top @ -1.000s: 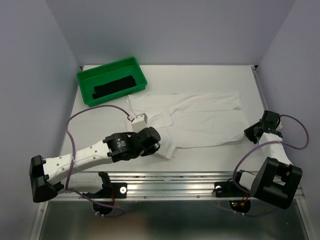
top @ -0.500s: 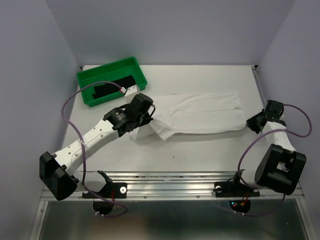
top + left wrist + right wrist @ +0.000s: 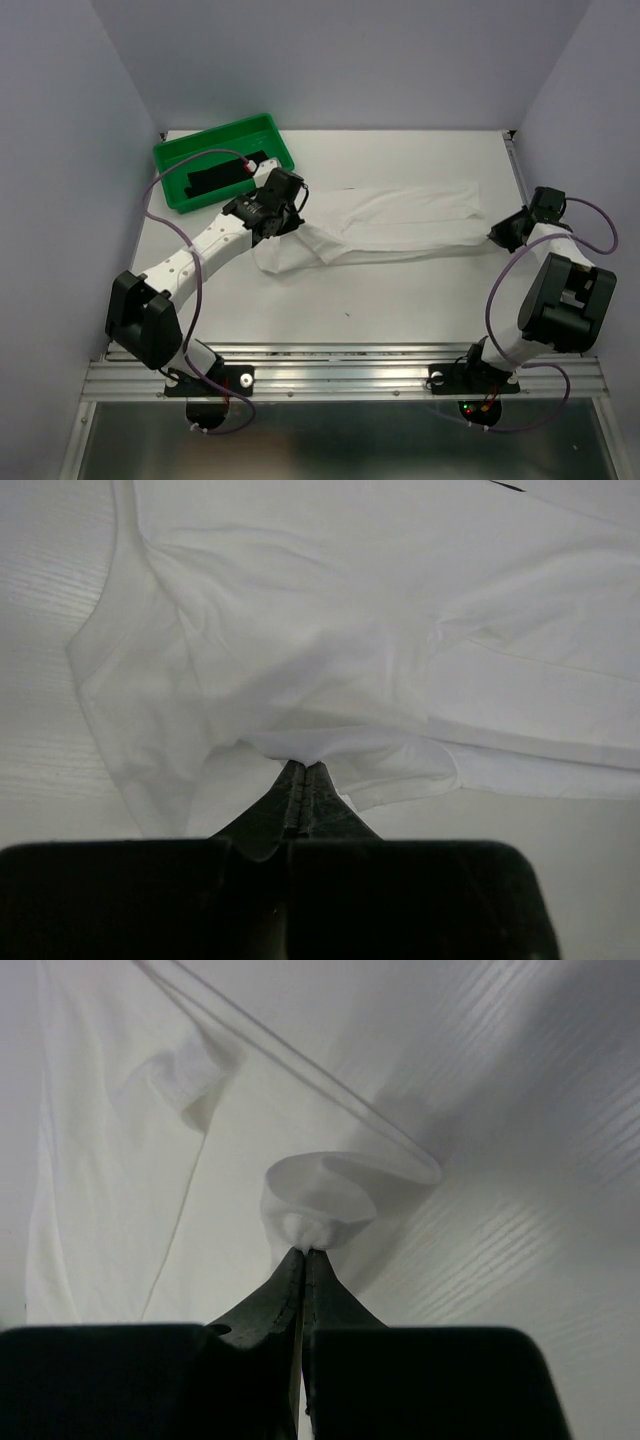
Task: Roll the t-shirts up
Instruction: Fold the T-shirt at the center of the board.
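Observation:
A white t-shirt (image 3: 400, 222) lies folded into a long band across the middle of the table. My left gripper (image 3: 283, 215) is shut on its left end; in the left wrist view the cloth (image 3: 330, 670) bunches at the closed jaw tips (image 3: 304, 767). My right gripper (image 3: 497, 234) is shut on the shirt's right end. In the right wrist view a small curl of fabric (image 3: 320, 1200) is pinched at the closed tips (image 3: 303, 1252). A loose flap (image 3: 280, 258) of the shirt hangs toward the front below the left gripper.
A green tray (image 3: 205, 145) stands at the back left and holds a black cloth (image 3: 215, 178). The left arm's purple cable (image 3: 165, 183) loops over the tray. The table's right edge (image 3: 520, 170) runs close to the right gripper.
My left gripper has carried the shirt's near left edge away from me toward the tray, folding the shirt into a narrower band. My right gripper has moved its end slightly back too.

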Controlling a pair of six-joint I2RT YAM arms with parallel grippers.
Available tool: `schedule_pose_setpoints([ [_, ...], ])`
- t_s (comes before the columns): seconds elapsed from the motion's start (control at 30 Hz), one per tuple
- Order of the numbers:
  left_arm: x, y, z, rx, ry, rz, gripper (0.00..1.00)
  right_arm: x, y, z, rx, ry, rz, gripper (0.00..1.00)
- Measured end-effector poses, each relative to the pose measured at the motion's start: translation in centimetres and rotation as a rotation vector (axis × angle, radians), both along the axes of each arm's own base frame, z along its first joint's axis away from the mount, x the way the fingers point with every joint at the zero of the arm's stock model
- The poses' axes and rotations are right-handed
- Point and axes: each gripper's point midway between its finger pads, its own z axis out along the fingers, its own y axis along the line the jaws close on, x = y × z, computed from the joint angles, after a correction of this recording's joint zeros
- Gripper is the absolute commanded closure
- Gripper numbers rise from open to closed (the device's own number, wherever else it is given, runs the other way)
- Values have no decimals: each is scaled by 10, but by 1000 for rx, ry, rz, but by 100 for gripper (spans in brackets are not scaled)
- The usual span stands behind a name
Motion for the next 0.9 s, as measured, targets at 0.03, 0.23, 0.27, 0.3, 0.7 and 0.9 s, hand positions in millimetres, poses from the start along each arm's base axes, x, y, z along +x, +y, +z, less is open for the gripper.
schedule_pose_setpoints([
  [0.03, 3, 1, -3, 5, 6, -1, 100, 2, 0, -1, 6, 0, 0, 99],
  [0.23, 19, 9, -13, 21, 20, 10, 100, 18, -3, -2, 26, -7, -6, 99],
  [0.27, 22, 10, -13, 23, 19, 12, 100, 20, -4, -2, 26, -9, -6, 99],
  [0.3, 24, 10, -15, 24, 21, 14, 100, 25, -5, -3, 27, -10, -5, 99],
  [0.7, 60, 14, -38, 52, 51, 16, 93, 47, -2, -6, 27, -12, 14, 70],
  [0.9, 79, 11, -52, 73, 65, 11, 47, 52, 3, 1, 15, -35, 32, 54],
])
